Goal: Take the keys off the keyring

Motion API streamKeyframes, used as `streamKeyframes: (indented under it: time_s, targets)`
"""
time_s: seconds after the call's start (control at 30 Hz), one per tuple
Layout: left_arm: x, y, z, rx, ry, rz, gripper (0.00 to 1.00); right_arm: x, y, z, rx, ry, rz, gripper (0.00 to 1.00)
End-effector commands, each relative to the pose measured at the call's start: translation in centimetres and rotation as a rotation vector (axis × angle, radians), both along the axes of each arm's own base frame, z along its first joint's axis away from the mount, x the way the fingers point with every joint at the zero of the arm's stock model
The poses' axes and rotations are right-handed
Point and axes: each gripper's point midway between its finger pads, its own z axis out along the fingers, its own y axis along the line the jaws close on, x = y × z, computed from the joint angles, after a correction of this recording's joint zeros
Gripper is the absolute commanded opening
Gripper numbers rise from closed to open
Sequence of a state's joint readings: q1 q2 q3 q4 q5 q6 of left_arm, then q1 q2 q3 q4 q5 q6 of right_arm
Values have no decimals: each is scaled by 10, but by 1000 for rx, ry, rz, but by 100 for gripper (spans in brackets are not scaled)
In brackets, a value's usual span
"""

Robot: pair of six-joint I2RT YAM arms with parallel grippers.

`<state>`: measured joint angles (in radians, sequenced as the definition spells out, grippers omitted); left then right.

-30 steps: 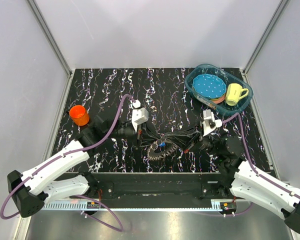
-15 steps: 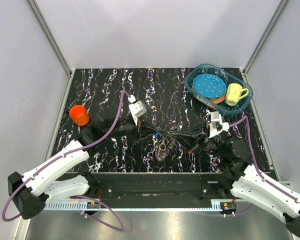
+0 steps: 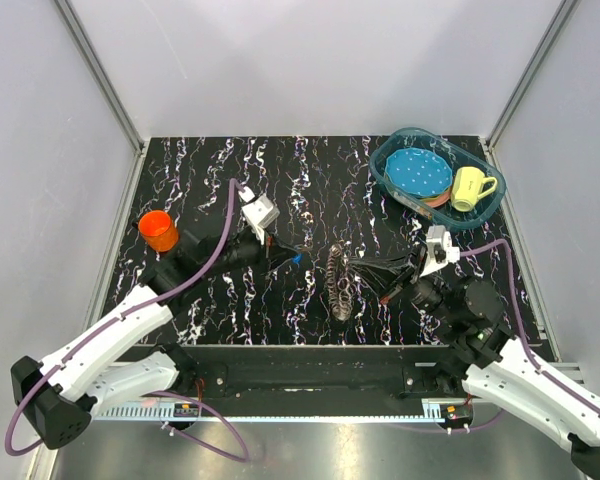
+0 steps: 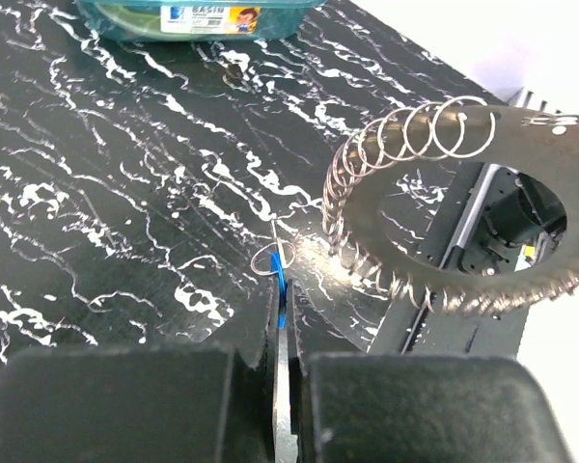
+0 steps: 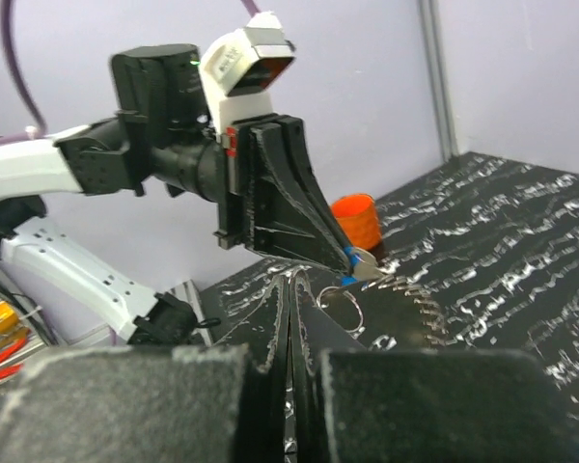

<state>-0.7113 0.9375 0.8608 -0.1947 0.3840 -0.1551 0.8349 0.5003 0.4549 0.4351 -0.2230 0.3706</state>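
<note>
My left gripper is shut on the small blue-headed key, held apart from the keyring. In the left wrist view the blue key stands edge-on between the shut fingers, with a small wire loop at its tip. My right gripper is shut on the keyring, which is a grey band wound with a wire coil. The keyring hangs on edge above the table. It also shows in the left wrist view. In the right wrist view the coil's wire loops lie beside my shut fingers.
An orange cup stands at the left edge. A blue oval basin at the back right holds a blue dotted plate and a yellow mug. Grey walls enclose the black marbled table.
The two grippers have drawn apart. The left one moved left and back with the blue-headed key, now off the keyring. The right one lifted the coiled keyring onto its edge.
</note>
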Motion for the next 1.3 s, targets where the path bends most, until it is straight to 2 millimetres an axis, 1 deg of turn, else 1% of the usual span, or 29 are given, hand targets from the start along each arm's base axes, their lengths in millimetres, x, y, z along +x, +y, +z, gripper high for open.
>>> streamKeyframes:
  time_s: [0.0, 0.13, 0.17, 0.2, 0.27, 0.33, 0.37, 0.4, 0.43, 0.47, 0.5, 0.57, 0.63, 0.73, 0.77, 0.83, 0.87, 0.9, 0.93, 0.97, 1.0, 1.03, 1.07, 1.1, 1.13, 1.17, 1.2, 1.23, 1.27]
  targets:
    - [13, 18, -4, 36, -34, 110, 0, 22, -20, 10, -11, 24, -173, 0]
    - [20, 35, -17, 117, -46, 184, 0, 40, -33, -5, -57, 95, -290, 0]
    - [21, 38, -17, 124, -53, 192, 0, 45, -36, -17, -94, 132, -321, 0]
    - [21, 40, -18, 132, -56, 197, 0, 56, -45, -25, -108, 171, -401, 0]
    - [24, 45, -18, 146, -72, 216, 0, 64, -53, -41, -160, 216, -464, 0]
    - [26, 48, -17, 157, -86, 225, 0, 75, -66, -52, -183, 255, -563, 0]
    - [26, 48, -19, 163, -88, 228, 0, 78, -74, -64, -230, 289, -607, 0]
    - [27, 50, -19, 166, -91, 233, 0, 86, -87, -71, -256, 307, -697, 0]
    - [27, 50, -21, 170, -92, 231, 0, 89, -95, -71, -271, 317, -747, 0]
    - [28, 50, -24, 175, -89, 235, 0, 91, -103, -79, -319, 331, -791, 0]
    - [28, 51, -25, 175, -90, 236, 0, 97, -113, -81, -342, 340, -862, 0]
    - [28, 53, -27, 184, -95, 241, 0, 102, -124, -94, -403, 381, -942, 0]
    - [28, 55, -27, 189, -106, 246, 0, 105, -136, -96, -424, 404, -1026, 0]
    - [27, 58, -25, 187, -120, 250, 0, 113, -136, -110, -463, 432, -1066, 0]
    - [26, 58, -23, 182, -125, 251, 0, 119, -134, -121, -503, 453, -1073, 0]
    - [25, 58, -23, 179, -126, 247, 0, 131, -129, -128, -515, 468, -1071, 0]
    - [25, 59, -23, 179, -127, 249, 0, 142, -131, -140, -538, 501, -1072, 0]
    - [24, 59, -24, 181, -123, 245, 0, 147, -130, -150, -546, 521, -1057, 0]
    - [24, 59, -25, 181, -123, 245, 0, 159, -130, -149, -506, 523, -1053, 0]
    - [24, 59, -24, 180, -125, 244, 0, 170, -132, -164, -518, 563, -1036, 0]
    - [23, 59, -25, 180, -120, 241, 0, 176, -135, -171, -515, 579, -1037, 0]
    - [22, 59, -25, 178, -121, 240, 0, 188, -134, -166, -473, 562, -1038, 0]
    - [21, 59, -28, 183, -116, 236, 0, 195, -131, -182, -509, 588, -1021, 0]
    - [22, 59, -29, 184, -114, 238, 0, 206, -138, -181, -500, 595, -1041, 0]
    - [22, 60, -28, 185, -116, 242, 0, 213, -138, -182, -498, 599, -1040, 3]
    - [22, 60, -30, 187, -114, 242, 0, 219, -136, -197, -530, 629, -1025, 6]
    - [22, 60, -30, 189, -114, 243, 0, 228, -138, -194, -524, 633, -1036, 10]
    - [23, 59, -31, 191, -112, 244, 0, 232, -138, -197, -535, 637, -1039, 17]
    - [23, 59, -32, 193, -109, 242, 0, 236, -138, -205, -558, 649, -1037, 20]
